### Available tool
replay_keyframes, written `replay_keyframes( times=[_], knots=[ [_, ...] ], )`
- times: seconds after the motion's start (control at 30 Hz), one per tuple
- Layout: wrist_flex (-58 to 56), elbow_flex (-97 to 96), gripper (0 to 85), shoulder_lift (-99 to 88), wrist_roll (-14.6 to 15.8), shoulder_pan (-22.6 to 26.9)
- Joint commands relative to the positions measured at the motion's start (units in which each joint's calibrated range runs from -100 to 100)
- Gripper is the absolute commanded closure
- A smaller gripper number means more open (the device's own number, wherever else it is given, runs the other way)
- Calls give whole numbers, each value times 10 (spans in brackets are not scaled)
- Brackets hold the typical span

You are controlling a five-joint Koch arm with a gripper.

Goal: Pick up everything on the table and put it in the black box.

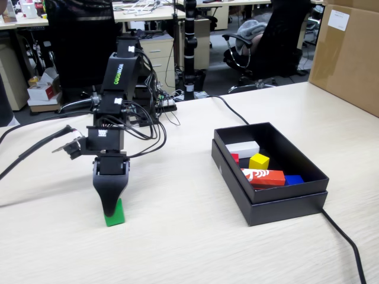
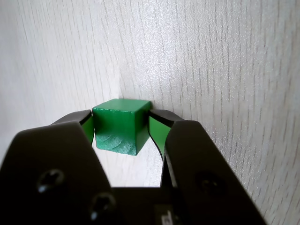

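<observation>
Small green cube (image 1: 115, 216) on pale wood-grain tabletop (image 1: 177, 236), between hand (image 2: 121, 133) jaws. Shallow black cardboard box (image 1: 284, 207) to its right in the fixed view. Small yellow cube (image 1: 259, 161) inside the box.

The setting is an office. Behind the pale wood-grain counter (image 1: 195, 236) in the fixed view stand rows of desks (image 1: 148, 12) with cluttered tops, and a drawer pedestal (image 1: 159, 52) sits beneath one of them. A black swivel office chair (image 1: 269, 44) on a wheeled base stands at the right with something grey lying on its seat. Another dark chair back (image 1: 80, 41) rises at the left. Small boxes (image 1: 42, 90) are stacked on the floor, and a big brown cardboard carton (image 1: 346, 53) rests on the counter's far right corner. Cables (image 1: 234, 109) trail across the counter.
</observation>
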Motion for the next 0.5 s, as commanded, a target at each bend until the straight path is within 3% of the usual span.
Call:
replay_keyframes(
  times=[0.0,0.47],
  knots=[
    [-14,-7,692,-28,-2,0],
    [-22,-87,693,-108,-2,-1]
  ],
)
